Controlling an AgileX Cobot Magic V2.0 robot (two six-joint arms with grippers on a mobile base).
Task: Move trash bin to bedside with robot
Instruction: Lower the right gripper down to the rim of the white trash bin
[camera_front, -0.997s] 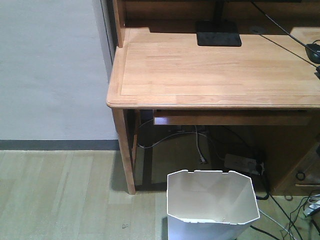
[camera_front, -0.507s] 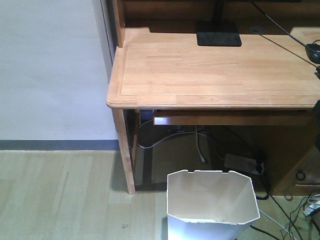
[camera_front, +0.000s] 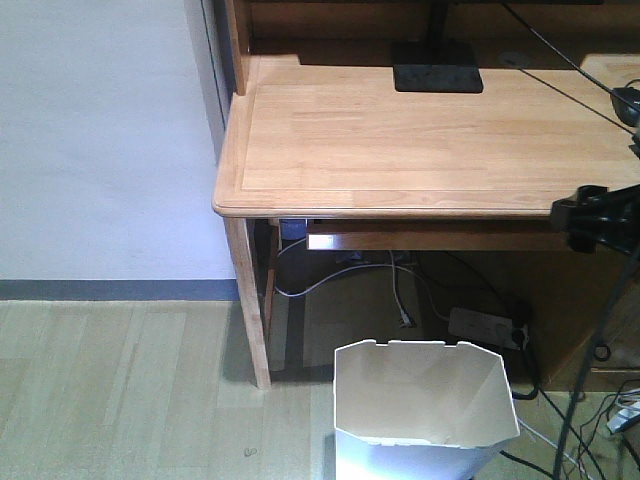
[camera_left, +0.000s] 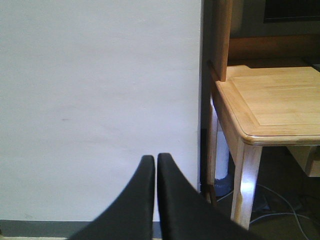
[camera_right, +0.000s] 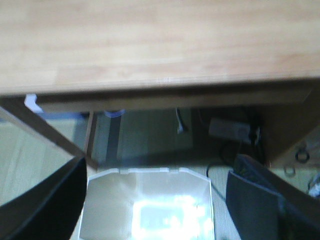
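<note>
The white faceted trash bin (camera_front: 425, 405) stands on the wood floor in front of the desk, its open cream inside facing up. In the right wrist view the bin (camera_right: 150, 205) lies below and between the jaws of my right gripper (camera_right: 160, 161), which is open and empty above it. Part of the black right arm (camera_front: 600, 215) shows at the right edge of the front view, level with the desk edge. My left gripper (camera_left: 156, 157) is shut and empty, facing a white wall. The bed is out of view.
A light wooden desk (camera_front: 430, 140) stands over the bin, with a black monitor base (camera_front: 437, 78) on top. A power strip (camera_front: 487, 327) and loose cables (camera_front: 400, 295) lie under it. The desk leg (camera_front: 250, 300) is left of the bin. A white wall (camera_front: 100, 140) is at left.
The black right arm has come into the front view from the right edge and now sits lower and further left. The bin and desk have not moved.
</note>
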